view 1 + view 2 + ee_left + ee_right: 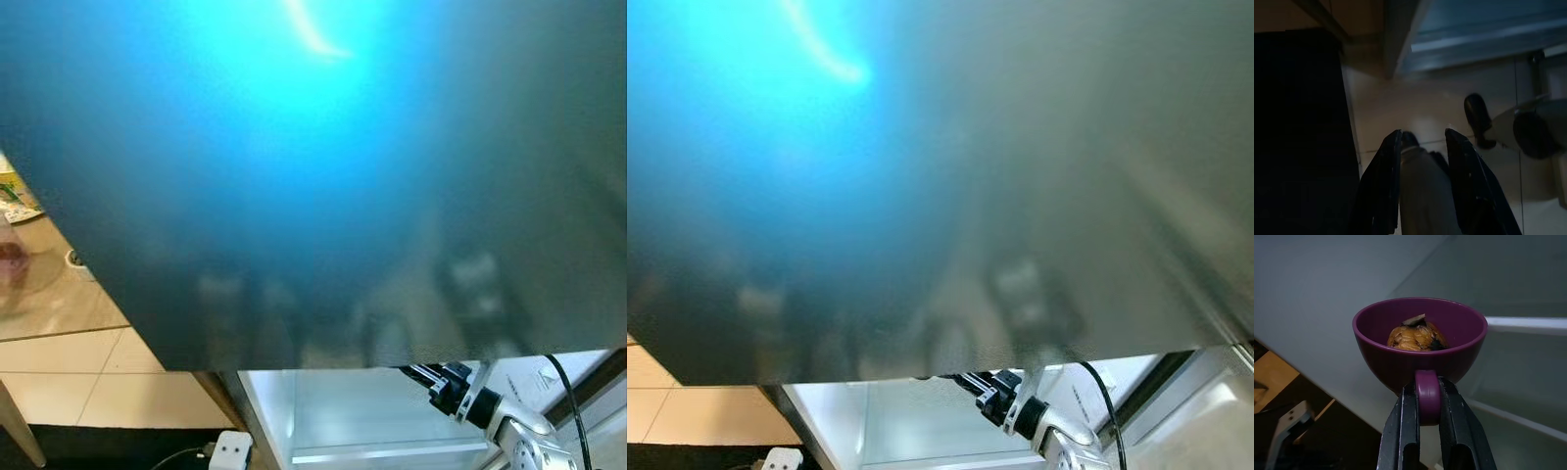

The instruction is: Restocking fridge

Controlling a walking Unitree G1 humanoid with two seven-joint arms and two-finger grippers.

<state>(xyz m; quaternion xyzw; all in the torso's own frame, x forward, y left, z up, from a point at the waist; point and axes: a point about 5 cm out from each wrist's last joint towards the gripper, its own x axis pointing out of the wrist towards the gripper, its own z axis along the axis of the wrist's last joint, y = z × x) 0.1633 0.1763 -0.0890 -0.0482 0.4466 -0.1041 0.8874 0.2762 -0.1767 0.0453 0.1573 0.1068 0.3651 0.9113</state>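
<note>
right gripper pinches purple cup handle; head views mostly blocked by door panel.

A deep purple cup, clamped by its purple handle between the black fingers of the right tool, holds a golden-brown lump flecked with dark patches. Behind it the fridge interior is pale grey-white. A blue-to-grey door panel glows cyan above. The left tool is black over a beige tiled floor.
</note>
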